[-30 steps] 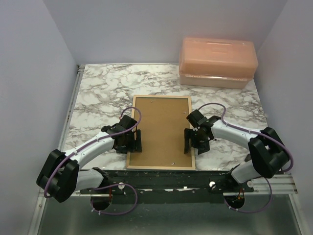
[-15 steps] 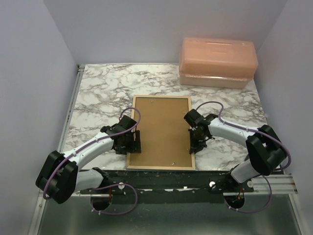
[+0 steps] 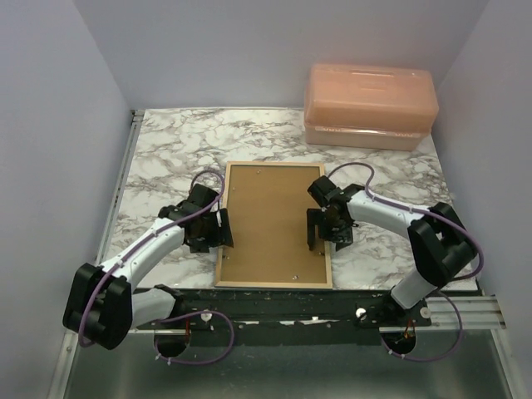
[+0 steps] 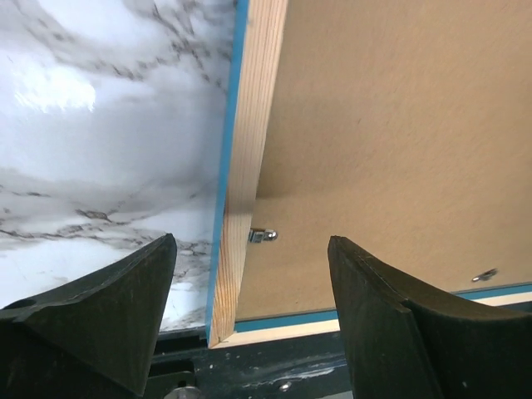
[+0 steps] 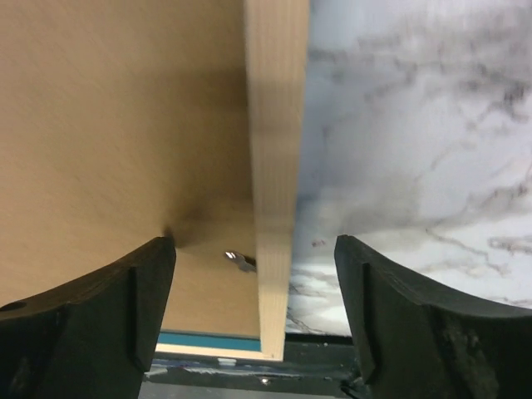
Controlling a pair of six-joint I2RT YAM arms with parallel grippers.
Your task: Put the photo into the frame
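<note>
The worktop has a white marble pattern with grey veins and a glossy surface that catches the light. A picture frame lies flat on it near the front edge, roughly in the middle, with its pale wooden back facing up and a thin blue edge showing where it meets the marble. A brown backing sheet fills the frame's opening. A peach plastic box with its lid on stands in the far right corner, well apart from the frame.

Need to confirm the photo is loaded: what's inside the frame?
The frame lies back-up on the table; a brown backing sheet fills it. Anything beneath that sheet, a photo included, is covered and cannot be seen.
</note>
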